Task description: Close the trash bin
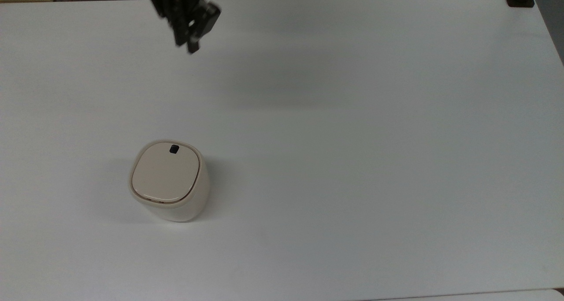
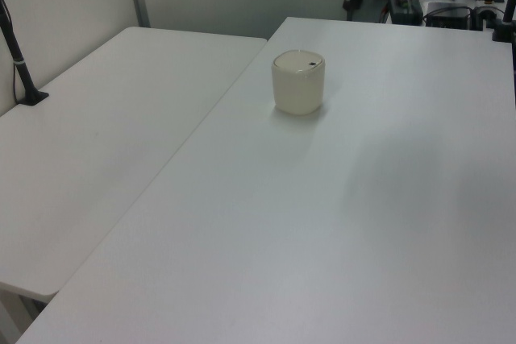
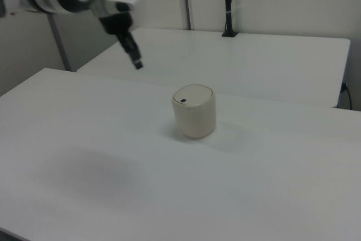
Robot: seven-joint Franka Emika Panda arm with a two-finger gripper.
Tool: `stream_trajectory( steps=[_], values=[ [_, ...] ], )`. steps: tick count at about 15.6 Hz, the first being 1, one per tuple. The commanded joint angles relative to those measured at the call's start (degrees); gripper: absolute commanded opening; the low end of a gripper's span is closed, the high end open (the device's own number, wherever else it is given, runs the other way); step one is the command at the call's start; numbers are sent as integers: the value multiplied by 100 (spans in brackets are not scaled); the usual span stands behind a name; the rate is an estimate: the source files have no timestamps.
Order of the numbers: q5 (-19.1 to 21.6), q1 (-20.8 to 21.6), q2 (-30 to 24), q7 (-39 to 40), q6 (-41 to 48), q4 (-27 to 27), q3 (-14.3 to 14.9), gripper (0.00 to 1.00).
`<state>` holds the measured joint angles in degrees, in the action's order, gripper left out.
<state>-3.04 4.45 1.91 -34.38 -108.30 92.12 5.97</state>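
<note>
1. The trash bin (image 1: 169, 180) is seen standing upright on the white table (image 1: 352, 138), in the lower left part of the top view.
2. In the left view the trash bin (image 2: 298, 82) is placed toward the far end of the table (image 2: 322, 223), near its left edge; in the right view the trash bin (image 3: 194, 110) is found near the middle of the table (image 3: 113, 156).
3. The lid (image 1: 164, 172) is seen lying flat and flush inside the rim, so the bin is closed.
4. A small black latch mark (image 1: 174, 149) is seen on the lid, at the edge nearest the top view's upper side; the same mark (image 3: 183, 100) is turned toward the right view's left.
5. The gripper (image 1: 190, 44) is seen at the upper edge of the top view, well apart from the bin and touching nothing.
6. In the right view the gripper (image 3: 137, 63) is held in the air, up and to the left of the bin, pointing down and slightly to the right view's right.
7. The fingers are seen close together as one dark tip with nothing between them; whether they are fully closed cannot be told.
8. A second white table (image 2: 97, 142) is set just beside the first, on the left view's left, with a black post (image 2: 18, 54) at its far left edge.
</note>
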Motion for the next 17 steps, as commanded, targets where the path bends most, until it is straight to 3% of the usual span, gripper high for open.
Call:
stream_trajectory(
  steps=[1,7,10,17],
  values=[
    [146,284,-568,273,835,324,28,100],
    [146,-110,-736,2098,1083,552,-578,100],
    [85,-181,-552,2558,1022,447,-588,100],
    [58,-216,-270,2743,925,236,-588,100]
  ],
)
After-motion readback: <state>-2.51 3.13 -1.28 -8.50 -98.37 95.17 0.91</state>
